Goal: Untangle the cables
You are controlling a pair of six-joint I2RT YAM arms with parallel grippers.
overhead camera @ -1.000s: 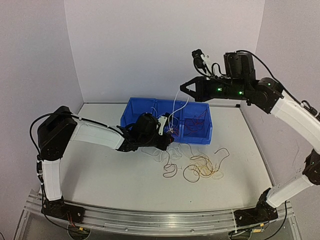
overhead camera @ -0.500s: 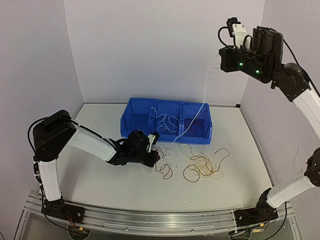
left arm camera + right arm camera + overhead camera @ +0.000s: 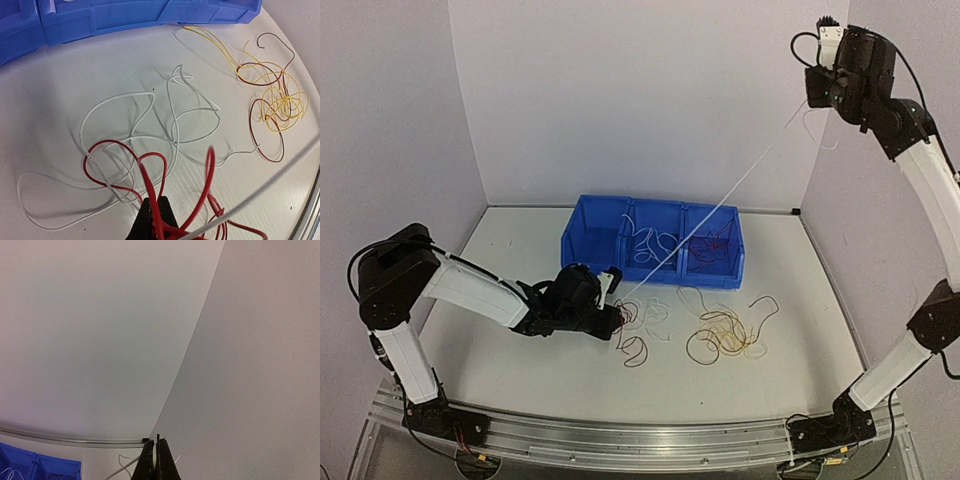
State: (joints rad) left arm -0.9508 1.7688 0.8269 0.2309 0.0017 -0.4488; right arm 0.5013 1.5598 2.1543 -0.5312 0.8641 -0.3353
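From above, the raised right gripper (image 3: 812, 100) held a white cable (image 3: 720, 200) tight down to the left gripper (image 3: 613, 320), low on the table (image 3: 520, 390). Left wrist view: jaws pinched a red cable (image 3: 210, 165) beside loose white loops (image 3: 130, 93). Right wrist view: jaws closed together on the white cable.

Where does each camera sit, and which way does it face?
Top external: high behind the robot, looking down on the table; left arm and right arm show.
Left wrist: low, facing cables; left end effector pinches a red cable.
Right wrist: high, facing the wall corner; right end effector shows.
Shared: taut white cable, top and left.
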